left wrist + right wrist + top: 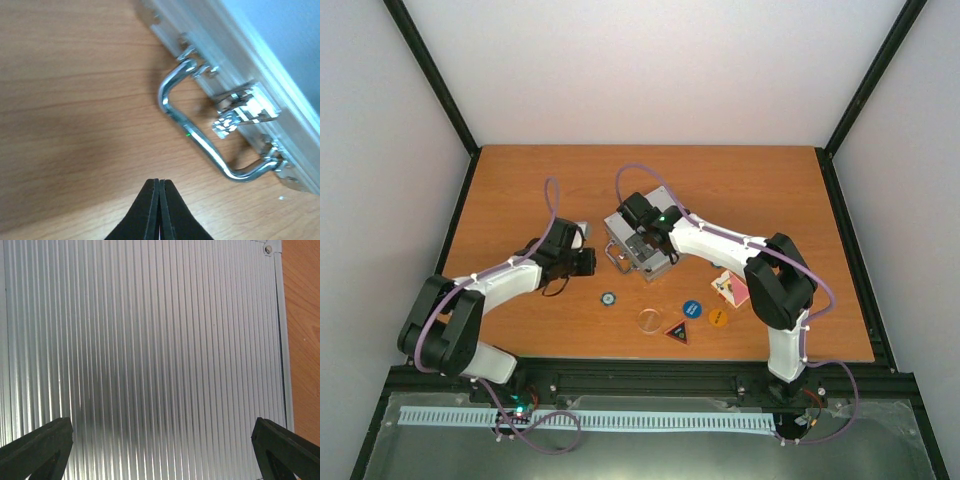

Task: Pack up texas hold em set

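Observation:
The silver aluminium case (642, 250) lies shut at the table's middle, its metal handle (616, 256) facing left. My left gripper (590, 262) is shut and empty, just left of the handle; in the left wrist view it (160, 183) hovers low over the wood, short of the handle (200, 142) and the latch (240, 112). My right gripper (634, 212) is open wide over the case; its fingers (40, 445) straddle the ribbed lid (150, 350). A chip (608, 298), a blue button (692, 309), an orange button (718, 317), a triangular button (677, 332) and the card deck (731, 288) lie loose on the table.
A clear round disc (650, 320) lies beside the triangular button. The right arm's elbow (778, 285) stands next to the cards. Black frame posts and grey walls border the wooden table (520, 190) on three sides.

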